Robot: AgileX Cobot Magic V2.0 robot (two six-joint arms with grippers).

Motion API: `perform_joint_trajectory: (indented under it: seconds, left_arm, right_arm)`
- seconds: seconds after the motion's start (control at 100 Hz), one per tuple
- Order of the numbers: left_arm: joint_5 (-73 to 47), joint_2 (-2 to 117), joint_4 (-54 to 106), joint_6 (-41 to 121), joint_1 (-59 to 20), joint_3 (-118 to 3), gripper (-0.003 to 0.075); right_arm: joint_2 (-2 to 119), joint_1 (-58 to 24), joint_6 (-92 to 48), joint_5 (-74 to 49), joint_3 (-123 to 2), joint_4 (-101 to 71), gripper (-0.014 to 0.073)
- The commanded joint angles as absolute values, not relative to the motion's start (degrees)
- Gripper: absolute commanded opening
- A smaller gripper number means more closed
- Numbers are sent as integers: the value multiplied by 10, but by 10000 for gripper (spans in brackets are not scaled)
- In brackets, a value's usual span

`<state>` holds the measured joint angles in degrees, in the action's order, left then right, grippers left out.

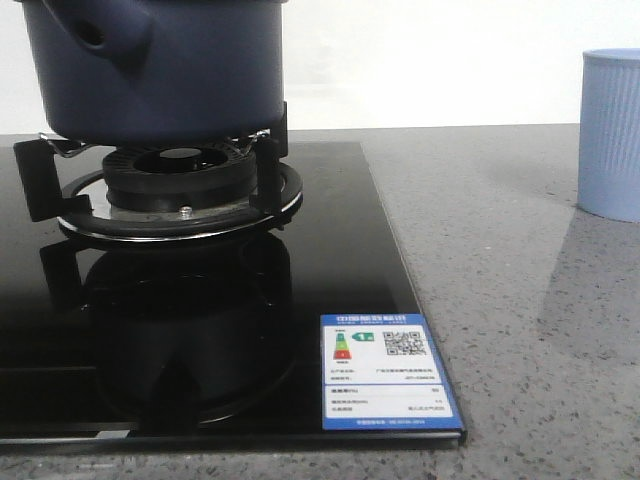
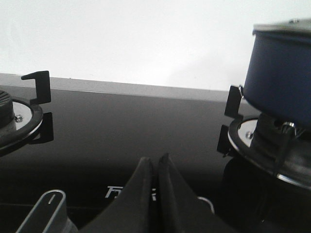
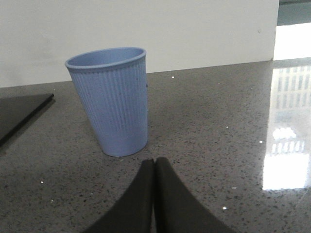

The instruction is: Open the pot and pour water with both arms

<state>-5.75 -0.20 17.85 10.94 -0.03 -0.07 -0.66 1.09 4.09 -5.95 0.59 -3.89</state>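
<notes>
The dark navy-blue pot [image 1: 160, 70] stands on the burner grate [image 1: 180, 195] of the black glass hob; its stubby handle socket [image 1: 100, 40] with a hole faces front left. The pot's top is cut off in the front view. In the left wrist view the pot [image 2: 282, 77] shows with a metallic lid edge [image 2: 284, 25] on top. My left gripper [image 2: 155, 160] is shut and empty, low over the hob between two burners. My right gripper [image 3: 154, 162] is shut and empty, just in front of the light blue ribbed cup [image 3: 111, 99]. Neither gripper shows in the front view.
The light blue ribbed cup [image 1: 610, 135] stands on the grey speckled counter [image 1: 500, 250] to the right of the hob. A second burner [image 2: 14, 116] lies left of my left gripper. An energy label sticker [image 1: 388, 370] sits at the hob's front right corner. A white wall is behind.
</notes>
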Motion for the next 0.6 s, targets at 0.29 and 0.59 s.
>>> perform_joint_trajectory:
  seconds: [0.29, 0.59]
  left_arm:
    - [18, -16, 391, 103, -4, 7, -16]
    - [32, -16, 468, 104, -4, -36, -16]
  right_arm:
    - [-18, 13, 36, 13, 15, -238, -41]
    - [-17, 13, 36, 0, -28, -252, -41]
